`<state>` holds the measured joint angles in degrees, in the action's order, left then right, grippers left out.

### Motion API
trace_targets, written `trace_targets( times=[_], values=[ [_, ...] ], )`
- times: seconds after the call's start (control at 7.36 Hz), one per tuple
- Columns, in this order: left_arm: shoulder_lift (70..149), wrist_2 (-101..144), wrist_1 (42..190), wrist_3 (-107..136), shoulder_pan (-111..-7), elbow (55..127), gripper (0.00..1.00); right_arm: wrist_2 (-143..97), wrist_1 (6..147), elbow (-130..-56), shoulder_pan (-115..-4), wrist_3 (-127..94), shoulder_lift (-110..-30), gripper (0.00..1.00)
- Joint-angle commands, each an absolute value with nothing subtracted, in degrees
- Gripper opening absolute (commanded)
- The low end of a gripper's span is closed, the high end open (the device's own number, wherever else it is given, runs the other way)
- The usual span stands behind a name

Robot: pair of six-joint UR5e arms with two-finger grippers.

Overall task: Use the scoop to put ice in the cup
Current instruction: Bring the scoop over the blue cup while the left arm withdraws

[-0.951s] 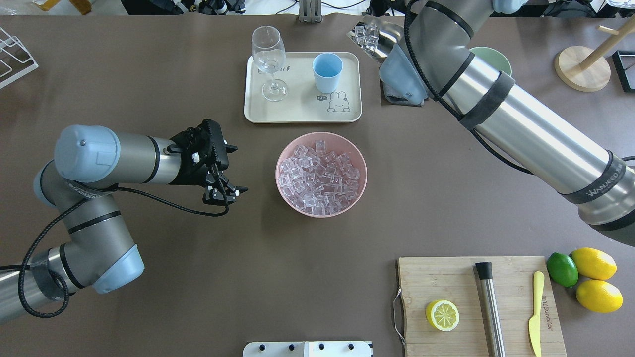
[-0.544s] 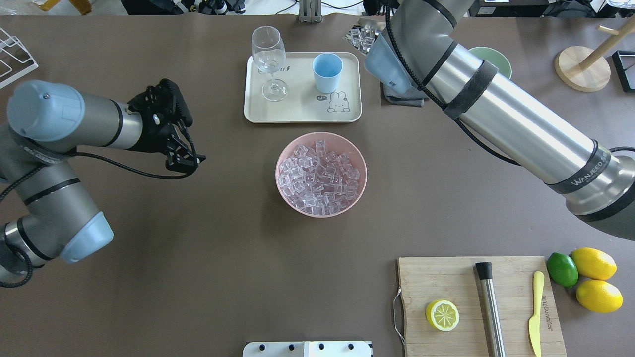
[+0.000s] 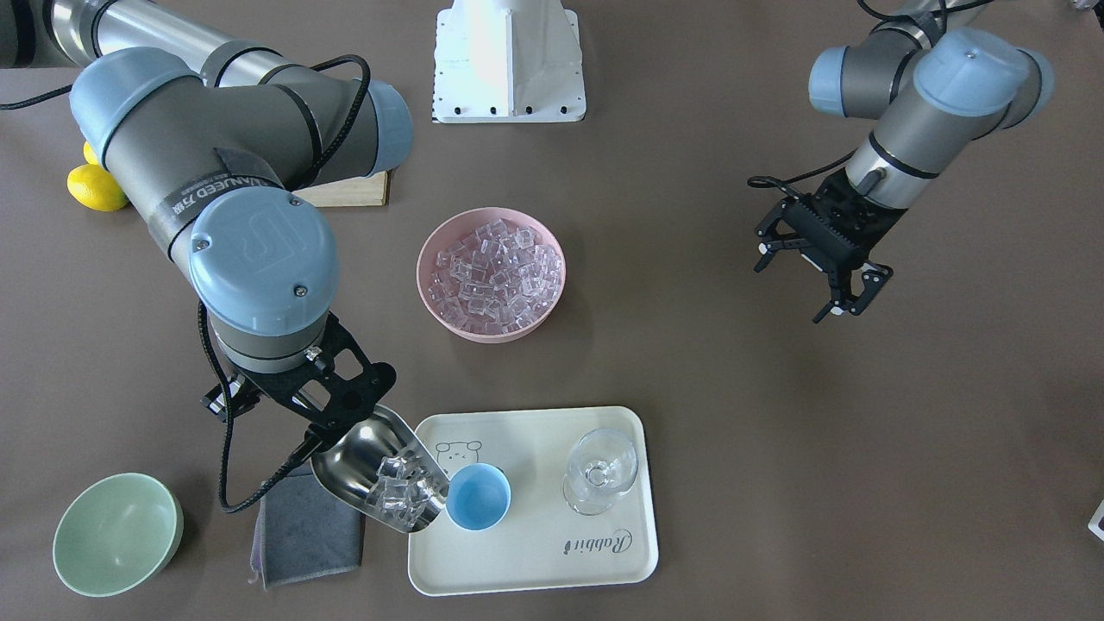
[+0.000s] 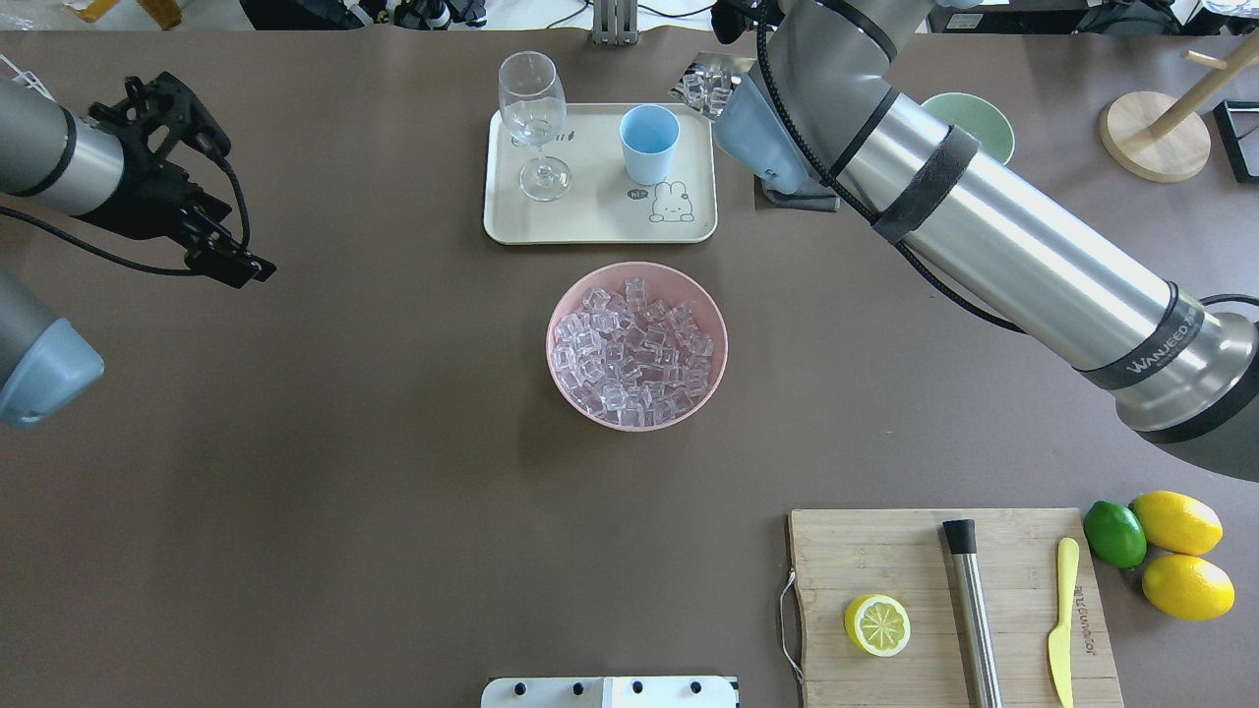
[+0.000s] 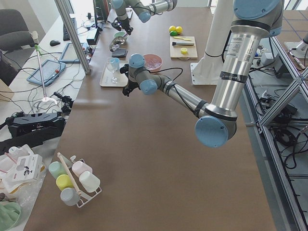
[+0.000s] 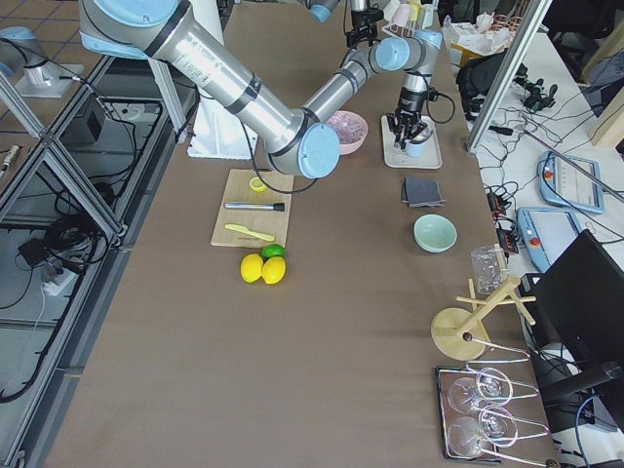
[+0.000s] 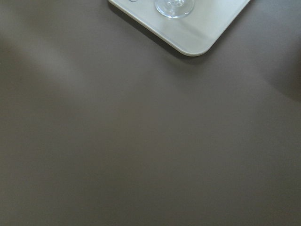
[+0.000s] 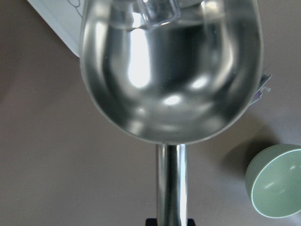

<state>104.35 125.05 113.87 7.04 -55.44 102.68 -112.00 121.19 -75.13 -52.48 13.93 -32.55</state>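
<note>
Ice (image 3: 398, 496) in scoop (image 3: 366, 457) beside cup (image 3: 477, 497), handle hidden in clenched right fingers (image 3: 345, 412); left fingers (image 3: 871, 285) apart, empty.

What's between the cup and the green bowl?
The scoop, holding ice, right by the cup, then a grey cloth; the front-facing view shows it.

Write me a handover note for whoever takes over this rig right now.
Right gripper: shut on the scoop by its handle; the scoop holds several ice cubes, its mouth tilted down at the cup rim.
Left gripper: open, empty, over bare table, away from the tray.
Cup: upright on the tray beside the wine glass; no ice shows inside.
Done: ice scooped and brought to the cup.
Left: tip the cubes in; the pink bowl holds plenty more.
</note>
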Motion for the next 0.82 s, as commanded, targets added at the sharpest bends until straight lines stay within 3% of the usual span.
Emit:
trace_targets(
  times=[0.0, 0.68],
  values=[
    [100.92, 134.02, 111.98, 6.95, -62.56, 101.51, 0.98, -108.74, 123.03, -74.36, -51.34, 21.23, -31.82, 0.00],
    [89.12, 142.38, 95.06, 6.33, -79.77, 98.37, 0.98, -106.52, 126.83, -68.58, -50.80, 23.20, -27.17, 0.00]
  ],
)
